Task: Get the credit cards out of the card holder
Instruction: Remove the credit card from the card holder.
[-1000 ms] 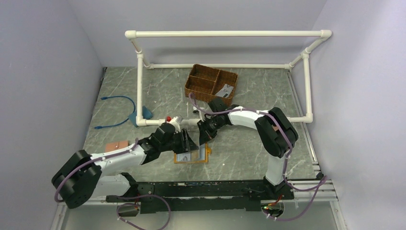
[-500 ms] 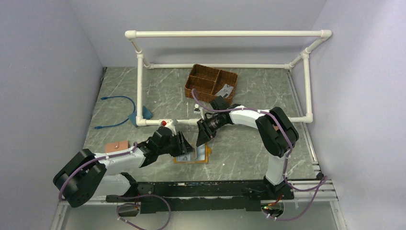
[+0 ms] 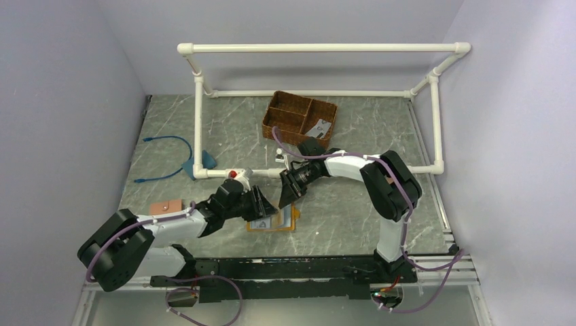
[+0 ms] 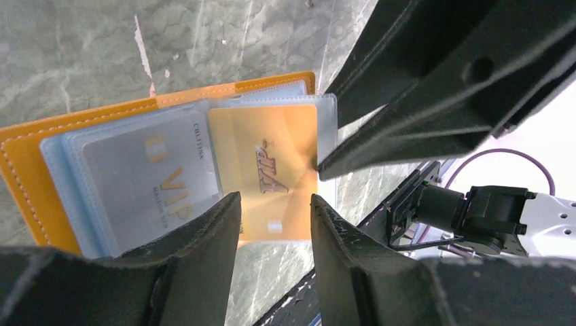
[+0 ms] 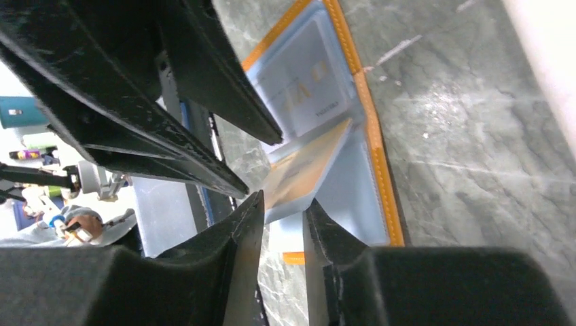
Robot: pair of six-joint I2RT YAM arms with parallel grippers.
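The mustard-orange card holder (image 4: 20,170) lies open on the table, also seen under both grippers in the top view (image 3: 291,222). A grey VIP card (image 4: 146,180) sits in its pale blue slots. A gold card (image 4: 272,170) is in a clear leaf that stands raised (image 5: 306,170). My left gripper (image 4: 274,198) is open, low over the holder's near edge, and grips nothing. My right gripper (image 5: 284,199) is open too, with the raised leaf's lower corner between its tips. In the top view the left gripper (image 3: 263,202) and the right gripper (image 3: 284,195) nearly meet.
A brown wicker basket (image 3: 285,112) stands at the back with a pale card (image 3: 319,127) in its right compartment. A white pipe frame (image 3: 198,129) crosses just behind the grippers. A pinkish-brown wallet (image 3: 166,206) and a blue cable (image 3: 166,159) lie to the left.
The right gripper's jaws have opened from nearly shut. The left gripper has slid slightly left and nearer. The card holder stays in place.
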